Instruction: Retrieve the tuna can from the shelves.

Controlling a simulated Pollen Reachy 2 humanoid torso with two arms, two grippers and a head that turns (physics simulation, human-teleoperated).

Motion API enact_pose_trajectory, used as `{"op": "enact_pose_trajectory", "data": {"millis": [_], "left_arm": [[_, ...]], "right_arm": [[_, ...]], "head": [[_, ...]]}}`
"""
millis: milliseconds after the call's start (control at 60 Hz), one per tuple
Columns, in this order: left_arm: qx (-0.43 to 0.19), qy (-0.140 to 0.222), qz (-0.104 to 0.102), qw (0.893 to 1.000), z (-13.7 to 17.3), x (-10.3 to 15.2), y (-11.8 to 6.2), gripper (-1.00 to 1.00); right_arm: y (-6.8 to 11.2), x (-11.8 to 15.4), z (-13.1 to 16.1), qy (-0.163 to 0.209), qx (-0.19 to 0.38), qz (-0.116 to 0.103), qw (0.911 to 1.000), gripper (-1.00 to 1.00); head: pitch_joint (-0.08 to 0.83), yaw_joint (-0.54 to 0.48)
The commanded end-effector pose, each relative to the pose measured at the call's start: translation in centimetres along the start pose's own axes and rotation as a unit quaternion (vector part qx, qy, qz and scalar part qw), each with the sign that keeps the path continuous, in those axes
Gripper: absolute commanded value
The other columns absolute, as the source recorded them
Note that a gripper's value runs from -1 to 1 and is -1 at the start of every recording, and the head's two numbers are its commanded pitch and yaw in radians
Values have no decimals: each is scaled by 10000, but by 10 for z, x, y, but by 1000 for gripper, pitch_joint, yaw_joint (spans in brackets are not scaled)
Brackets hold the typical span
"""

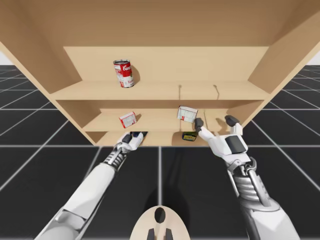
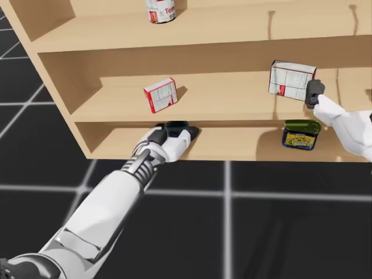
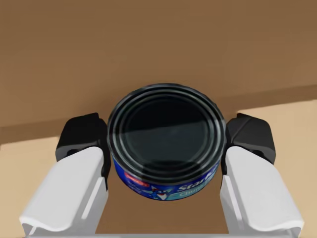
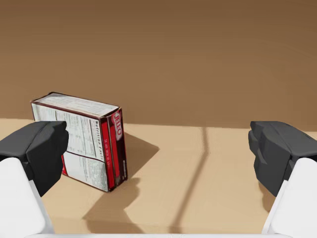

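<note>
The tuna can [image 3: 166,144] is a low round tin with a dark lid and a blue side. It lies between the fingers of my left gripper [image 3: 166,136], and both pads press its sides. In the high view my left gripper [image 1: 134,137] reaches into the bottom shelf with the dark can [image 1: 136,134] at its tip; the head view shows that gripper [image 2: 177,132] there too. My right gripper [image 1: 215,122] stands open before the middle shelf, one fingertip [image 2: 314,93] just beside a white and red box [image 4: 81,146].
The wooden shelves [image 1: 160,90] hold a red and white can [image 1: 123,73] on the top board, a second small white and red box [image 1: 128,119] at the middle left, and a blue and yellow tin [image 2: 301,135] on the bottom board under my right hand.
</note>
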Motion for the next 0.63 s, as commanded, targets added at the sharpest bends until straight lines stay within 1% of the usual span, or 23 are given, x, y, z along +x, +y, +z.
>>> {"op": "enact_pose_trajectory", "data": {"millis": [17,50,150,283,367,433,483,500,550,583,617,633], "left_arm": [[-532,-447,427,9967,8,3,-56,1000],[-532,-526,400,9964,12,6,-56,1000],[-495,-597,349,9964,22,10,-55,1000],[-430,-485,287,9975,45,12,-48,1000],[-394,-395,262,9981,64,11,-42,1000],[-366,-340,181,9986,81,7,-39,1000],[-398,-295,181,9986,94,5,-37,1000],[-398,-292,132,9987,100,4,-36,1000],[-421,-255,125,9987,116,2,-33,1000],[-414,-251,31,9988,129,1,-31,1000],[-428,-256,-1,9988,139,0,-30,1000],[-447,-255,15,9987,143,0,-29,1000]], "right_arm": [[1,0,1,-59,-41,-94,9999,-1000],[1,1,1,-81,-47,-98,9999,-1000],[0,1,1,-91,-60,-105,9999,-1000],[0,1,1,-80,-55,-100,9999,-1000],[1,1,0,-83,-52,-92,9999,-1000],[1,1,0,-86,-52,-90,9999,-1000],[1,1,0,-84,-51,-88,9999,-1000],[1,1,0,-82,-50,-89,9999,-1000],[1,0,0,-79,-47,-81,9999,-1000],[1,0,0,-73,-45,-83,9999,-1000],[1,0,0,-70,-46,-86,9999,-1000],[1,0,0,-71,-48,-86,9999,-1000]], "head": [[615,154],[614,154],[612,157],[610,159],[608,158],[608,160],[607,161],[606,161],[605,161],[604,160],[604,160],[604,160]]}}
